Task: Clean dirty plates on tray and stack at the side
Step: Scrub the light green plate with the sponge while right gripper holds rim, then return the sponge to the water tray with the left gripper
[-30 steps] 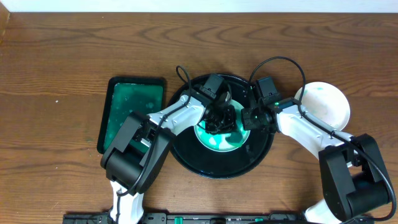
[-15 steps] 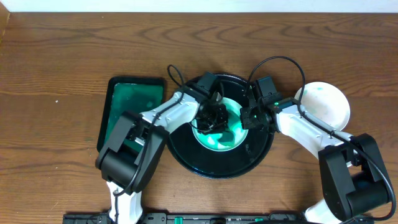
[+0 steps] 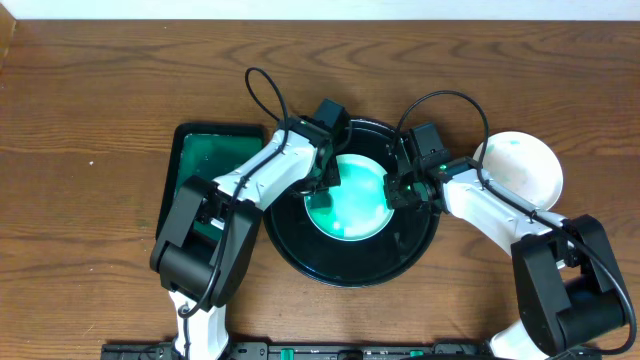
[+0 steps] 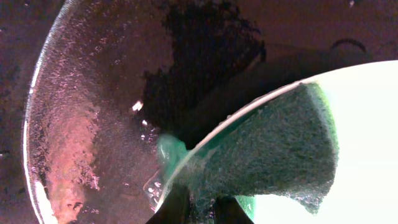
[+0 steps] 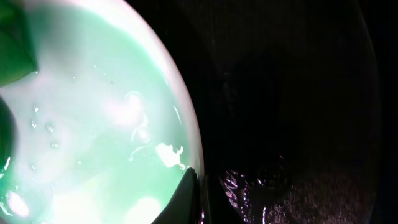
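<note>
**Left gripper withdrawn to the plate's left rim**

Since a second ago the left gripper [image 3: 326,182] has moved from the centre of the plate [image 3: 350,203] to its left edge, uncovering the teal-tinted face. The left wrist view adds what the overhead cannot show: the fingers [image 4: 171,208] are closed on a dark green sponge [image 4: 273,149] lying across the white rim. The right gripper [image 3: 398,190] sits at the plate's right rim. In the right wrist view its jaws are narrow and pinch that rim, one finger [image 5: 186,190] on the wet green inside. Both arms reach inward from the near edge, elbows bent outward. The plate lies centred in the black tray [image 3: 345,262]. A second plate [image 3: 520,165] rests on the table [image 3: 100,80] to the right, partly behind the right arm. A green tray [image 3: 220,128] lies to the left, partly under the left arm.
</note>
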